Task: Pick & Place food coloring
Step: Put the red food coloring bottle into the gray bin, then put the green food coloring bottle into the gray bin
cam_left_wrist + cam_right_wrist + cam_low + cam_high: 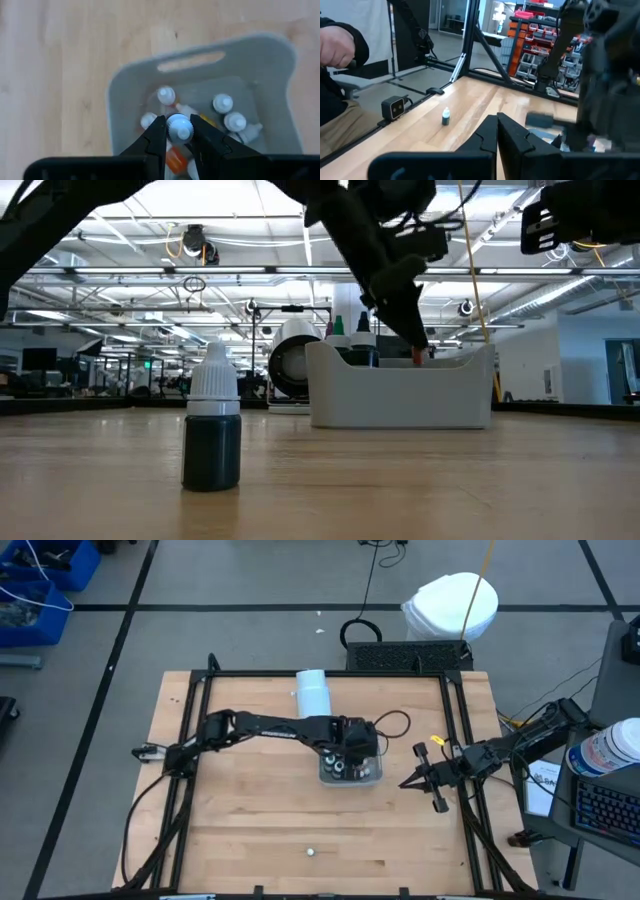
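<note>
The grey tray (352, 772) sits mid-table and holds several small food coloring bottles with white caps (223, 103). My left gripper (178, 131) reaches down over the tray (125, 85) and is shut on one bottle's white cap. In the low view its fingertips are just above the tray wall (400, 395). One dark bottle with a white top (212, 430) stands alone on its base near the table's near edge (312, 852), also in the right wrist view (446, 116). My right gripper (412, 781) waits shut at the table's right side, right of the tray. My left gripper pinches one food coloring bottle by its white cap (179, 126) between its two fingers (159, 134), coming from above and pointing down into the tray. The bottle stands upright under the fingers. The cap hides its body, so I cannot tell whether it is lifted off the tray floor.
A larger white cylinder (312, 690) lies near the table's far edge, beyond the tray. A black frame rail (460, 740) runs along the table's sides. A person's hand (335, 45) shows beyond the table in the right wrist view. Bare wood lies between the tray and the lone bottle.
</note>
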### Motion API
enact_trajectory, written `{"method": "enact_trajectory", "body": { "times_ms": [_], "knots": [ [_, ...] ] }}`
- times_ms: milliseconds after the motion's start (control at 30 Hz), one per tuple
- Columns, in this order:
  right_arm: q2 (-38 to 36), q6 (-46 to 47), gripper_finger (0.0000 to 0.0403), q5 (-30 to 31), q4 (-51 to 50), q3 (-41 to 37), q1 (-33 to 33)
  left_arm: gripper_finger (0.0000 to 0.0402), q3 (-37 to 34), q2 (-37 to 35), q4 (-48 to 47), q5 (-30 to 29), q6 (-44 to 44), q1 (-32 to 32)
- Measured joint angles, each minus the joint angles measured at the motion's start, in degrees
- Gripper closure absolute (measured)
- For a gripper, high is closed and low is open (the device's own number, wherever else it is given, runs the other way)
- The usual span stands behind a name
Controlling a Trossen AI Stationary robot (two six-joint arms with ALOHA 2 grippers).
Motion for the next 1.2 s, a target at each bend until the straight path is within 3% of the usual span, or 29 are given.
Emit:
{"method": "enact_trajectory", "body": {
  "times_ms": [633, 867, 1200],
  "knots": [
    [-0.8, -1.2, 0.0403, 0.0, 1.6, 0.0, 0.0, 0.0333, 0.0, 3.5, -0.2, 3.5, 0.0, 1.1],
    [-0.8, -0.8, 0.0403, 0.0, 1.6, 0.0, 0.0, 0.0281, 0.0, 3.7, -0.2, 7.0, -0.1, 1.0],
    [-0.8, -0.1, 0.0403, 0.0, 1.4, 0.0, 0.0, 0.0228, 0.4, 3.3, 1.6, 5.6, 0.7, 1.0]
  ]
}}
